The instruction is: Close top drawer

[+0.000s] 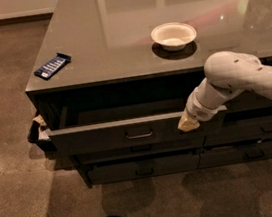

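Most of the closing is left, by my reading: at best only first contact has been made. Largest in view, the cabinet (114, 27) with its glossy grey top fills the upper half. The top drawer (104, 135) juts well out of its upper row, with the front panel standing clear of the cabinet face and the dark inside open to view behind it. So the drawer is open by a good part of its travel, and the whole push inward is yet to do. The white arm (243, 78) comes in from the right, bent down toward the drawer front. The lower drawers (144, 168) sit shut beneath, set well back, which shows how far the front must go to line up. On the top, away from the front edge, rest a white bowl (173, 35) and, near the left corner, a blue packet (52, 65); neither is in the drawer's way. The gripper (187, 122) is at the right end of the drawer front, touching it or just short of it, well to the right of the handle (140, 135); whether it is spread or closed I cannot tell. A push from that off-centre spot could, I judge, skew the drawer on its runners. Smallest, a tan scrap (39, 121) shows in the black bin on the floor, left of the cabinet; what it is I cannot tell, but it is clear of the drawer.
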You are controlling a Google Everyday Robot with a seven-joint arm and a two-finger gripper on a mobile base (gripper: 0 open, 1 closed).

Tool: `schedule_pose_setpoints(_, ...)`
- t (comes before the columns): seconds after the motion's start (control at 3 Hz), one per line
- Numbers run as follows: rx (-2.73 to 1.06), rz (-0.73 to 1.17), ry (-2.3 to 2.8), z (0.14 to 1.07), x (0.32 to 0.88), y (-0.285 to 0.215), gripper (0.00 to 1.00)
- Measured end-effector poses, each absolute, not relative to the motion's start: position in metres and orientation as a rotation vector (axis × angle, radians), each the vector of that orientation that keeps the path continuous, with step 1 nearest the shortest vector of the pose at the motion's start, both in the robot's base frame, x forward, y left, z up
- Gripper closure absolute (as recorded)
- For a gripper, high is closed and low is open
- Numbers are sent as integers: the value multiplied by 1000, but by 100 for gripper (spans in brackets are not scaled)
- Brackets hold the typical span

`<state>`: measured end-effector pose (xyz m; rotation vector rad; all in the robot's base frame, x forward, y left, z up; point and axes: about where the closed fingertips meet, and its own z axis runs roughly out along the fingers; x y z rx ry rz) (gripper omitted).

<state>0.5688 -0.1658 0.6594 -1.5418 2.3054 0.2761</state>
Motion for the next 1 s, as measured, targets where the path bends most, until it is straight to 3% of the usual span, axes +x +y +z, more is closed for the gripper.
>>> schedule_pose_setpoints(0.33, -1538, 256, 2290, 660, 585, -160, 81)
schedule_pose_setpoints(1.0, -1551, 226, 2263, 663, 609, -148, 35)
